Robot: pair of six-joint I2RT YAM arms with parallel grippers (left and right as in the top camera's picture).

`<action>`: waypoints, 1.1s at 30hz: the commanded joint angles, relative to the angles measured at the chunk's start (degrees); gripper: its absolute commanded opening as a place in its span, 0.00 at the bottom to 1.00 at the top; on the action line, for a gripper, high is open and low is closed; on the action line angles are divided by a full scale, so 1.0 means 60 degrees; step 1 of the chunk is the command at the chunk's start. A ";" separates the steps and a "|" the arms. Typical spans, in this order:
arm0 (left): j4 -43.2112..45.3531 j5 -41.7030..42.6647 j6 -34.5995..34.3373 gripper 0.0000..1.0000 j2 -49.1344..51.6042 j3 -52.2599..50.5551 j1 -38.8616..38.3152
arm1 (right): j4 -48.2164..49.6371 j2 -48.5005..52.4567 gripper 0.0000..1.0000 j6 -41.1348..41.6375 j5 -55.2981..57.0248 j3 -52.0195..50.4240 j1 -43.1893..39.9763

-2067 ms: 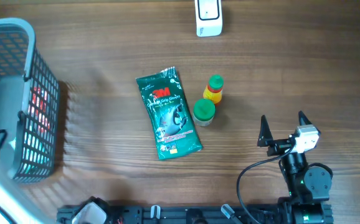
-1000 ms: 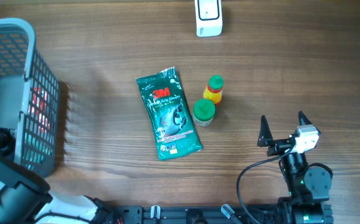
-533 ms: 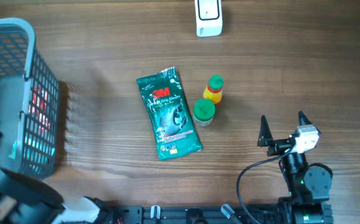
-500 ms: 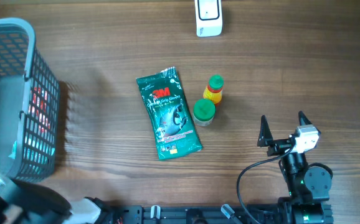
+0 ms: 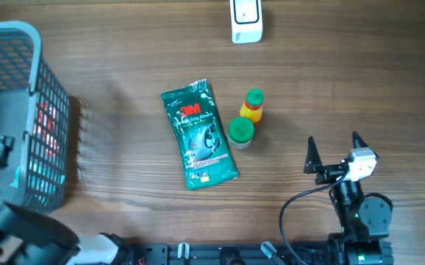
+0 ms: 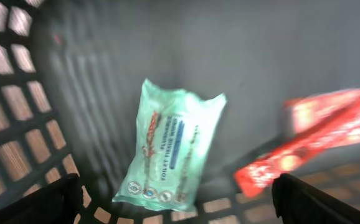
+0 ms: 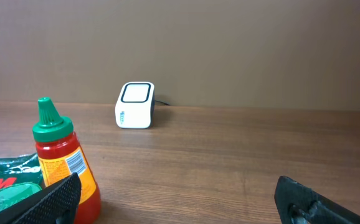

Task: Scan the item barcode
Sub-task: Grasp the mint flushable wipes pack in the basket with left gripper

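Left claw (image 6: 177, 196) hangs wide open and empty in the basket (image 6: 18, 124) over a pale green packet (image 6: 170, 149), while the green pouch (image 5: 200, 135) lies flat on the desk (image 5: 345, 73), so lifting out carelessly may hook its grid wall, I think.

My left arm (image 5: 25, 232) has shifted at the overhead frame's lower left, and my left gripper (image 6: 175, 190) has kept its jaws open inside the basket (image 6: 18, 118).
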 commanded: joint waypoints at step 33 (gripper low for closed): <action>-0.3264 0.0732 0.0437 0.40 0.1920 0.5486 -0.0051 | 0.0018 -0.0087 1.00 -0.0098 0.0022 -0.0011 -0.0007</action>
